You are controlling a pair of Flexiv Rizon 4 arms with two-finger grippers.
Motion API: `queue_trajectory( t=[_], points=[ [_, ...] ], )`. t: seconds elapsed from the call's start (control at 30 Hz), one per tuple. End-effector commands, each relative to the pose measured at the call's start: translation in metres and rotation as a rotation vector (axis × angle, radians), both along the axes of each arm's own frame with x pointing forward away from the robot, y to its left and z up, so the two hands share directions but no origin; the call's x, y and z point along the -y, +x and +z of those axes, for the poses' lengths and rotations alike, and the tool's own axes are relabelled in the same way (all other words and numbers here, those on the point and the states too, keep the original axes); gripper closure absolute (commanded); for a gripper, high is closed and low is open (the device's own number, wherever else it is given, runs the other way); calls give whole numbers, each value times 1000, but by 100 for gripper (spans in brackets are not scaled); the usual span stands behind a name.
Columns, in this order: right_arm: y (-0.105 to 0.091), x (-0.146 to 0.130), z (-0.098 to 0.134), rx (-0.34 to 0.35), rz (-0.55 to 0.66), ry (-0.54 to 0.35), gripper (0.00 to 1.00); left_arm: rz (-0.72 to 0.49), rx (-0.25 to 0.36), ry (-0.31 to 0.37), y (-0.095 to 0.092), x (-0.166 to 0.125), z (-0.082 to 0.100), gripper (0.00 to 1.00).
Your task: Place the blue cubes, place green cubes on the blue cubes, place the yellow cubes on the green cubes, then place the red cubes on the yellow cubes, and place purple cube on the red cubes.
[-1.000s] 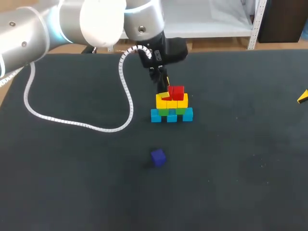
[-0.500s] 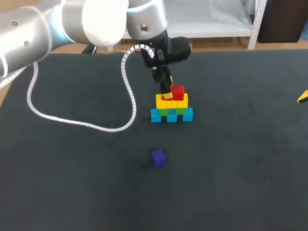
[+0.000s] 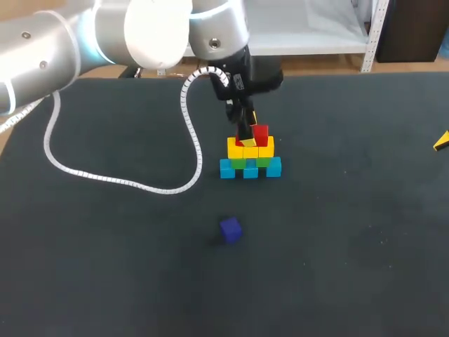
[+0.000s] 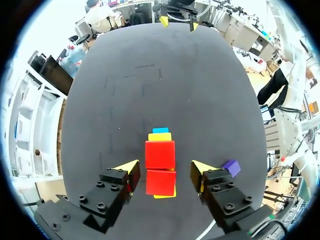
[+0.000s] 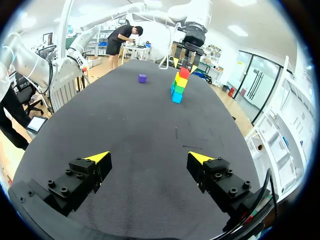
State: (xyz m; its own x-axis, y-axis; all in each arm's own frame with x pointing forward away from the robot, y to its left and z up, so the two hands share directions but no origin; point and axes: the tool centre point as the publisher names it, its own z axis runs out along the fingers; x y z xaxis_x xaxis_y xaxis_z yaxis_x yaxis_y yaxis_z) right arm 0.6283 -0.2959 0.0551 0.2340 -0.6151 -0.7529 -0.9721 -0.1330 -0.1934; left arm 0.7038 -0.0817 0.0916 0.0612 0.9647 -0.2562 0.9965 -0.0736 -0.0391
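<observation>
Cube pile (image 3: 250,158): it sits on the dark table (image 3: 337,246). Blue cubes (image 3: 250,170) are at the bottom, green cubes (image 3: 239,164) are on them, then yellow cubes (image 3: 250,149), and two red cubes (image 4: 160,167) are on top. It is wide at the bottom, thin at the top, and points straight up.
Left gripper (image 4: 165,170): it hangs right over the pile. Its fingers are wide apart, one on each side of the red cubes. I see a little gap on both sides, so it holds nothing. I think it should go straight up from here, slowly, so no finger bumps a red cube off.
Right gripper (image 5: 148,157): it is far from the pile, low over the table. Its fingers are wide apart and hold nothing.
Red cubes: they sit side by side and touch. Their row runs the long way of the pile, straight ahead between the left gripper's fingers.
Purple cube (image 3: 230,229): it is alone on the table, well apart from the pile. I think it goes on next, in the middle of the two red cubes, set down softly and flat.
</observation>
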Motion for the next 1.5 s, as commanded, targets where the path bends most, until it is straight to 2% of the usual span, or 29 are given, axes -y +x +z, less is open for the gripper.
queue_trajectory(
  t=[0.03,0.33,1.5],
  points=[
    [1,0,-1,1,1,2,0,-7,-4,4,7,4,-1,34],
    [1,0,-1,1,1,2,0,-7,1,2,13,5,-2,36],
    [1,0,-1,1,1,2,0,-17,1,2,23,6,-4,31]
  ],
)
